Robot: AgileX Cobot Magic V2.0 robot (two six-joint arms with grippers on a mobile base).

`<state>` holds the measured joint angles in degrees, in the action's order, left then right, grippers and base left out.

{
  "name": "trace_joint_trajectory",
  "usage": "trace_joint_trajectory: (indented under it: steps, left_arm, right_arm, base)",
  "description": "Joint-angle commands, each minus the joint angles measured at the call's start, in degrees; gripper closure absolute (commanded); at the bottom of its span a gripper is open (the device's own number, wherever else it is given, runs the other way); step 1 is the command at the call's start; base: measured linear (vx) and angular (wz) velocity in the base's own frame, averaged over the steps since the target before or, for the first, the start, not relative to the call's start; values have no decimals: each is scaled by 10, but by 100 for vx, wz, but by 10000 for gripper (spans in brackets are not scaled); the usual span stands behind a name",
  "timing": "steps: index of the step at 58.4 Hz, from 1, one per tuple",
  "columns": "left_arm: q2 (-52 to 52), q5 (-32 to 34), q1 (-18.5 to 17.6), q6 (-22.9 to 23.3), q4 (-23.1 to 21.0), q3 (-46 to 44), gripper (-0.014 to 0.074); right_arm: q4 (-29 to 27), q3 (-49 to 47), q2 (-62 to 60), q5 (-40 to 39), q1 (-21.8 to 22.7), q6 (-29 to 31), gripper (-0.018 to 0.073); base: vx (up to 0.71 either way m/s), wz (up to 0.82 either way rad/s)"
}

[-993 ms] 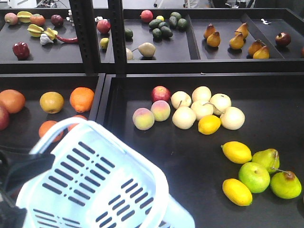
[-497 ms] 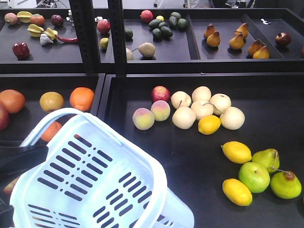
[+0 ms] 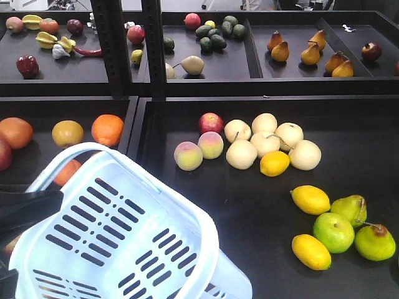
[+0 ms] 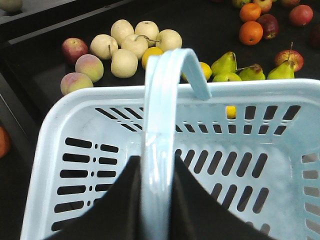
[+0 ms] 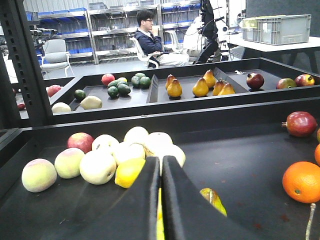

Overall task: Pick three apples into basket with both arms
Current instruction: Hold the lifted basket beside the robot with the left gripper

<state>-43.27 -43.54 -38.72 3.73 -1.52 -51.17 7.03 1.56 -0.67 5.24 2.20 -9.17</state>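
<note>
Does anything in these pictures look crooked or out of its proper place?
Yes, the basket is askew. In the front view it hangs tilted, one corner lower, because the left gripper clamps only its handle. No fruit shows inside it.

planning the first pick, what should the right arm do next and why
Probably open the right claw and swing it left toward the red apple beside the peaches. The basket shows no fruit inside, the left claw clamps its handle, and the right claw's fingers sit nearly together, pointing at the pale fruit.
</note>
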Motion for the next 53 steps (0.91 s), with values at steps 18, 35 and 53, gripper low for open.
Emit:
trace_joint_trajectory:
  steps: [18, 35, 53]
  left_arm:
    - [2, 53, -3, 8, -7, -17, 602]
    - [2, 53, -3, 8, -7, -17, 602]
    - [2, 53, -3, 8, -7, -17, 602]
  right_arm:
    - [4, 7, -7, -43, 2, 4, 564]
    - [4, 7, -7, -43, 2, 4, 564]
    - [4, 7, -7, -43, 2, 4, 564]
  base:
    - [0, 0]
    - [0, 0]
    - [0, 0]
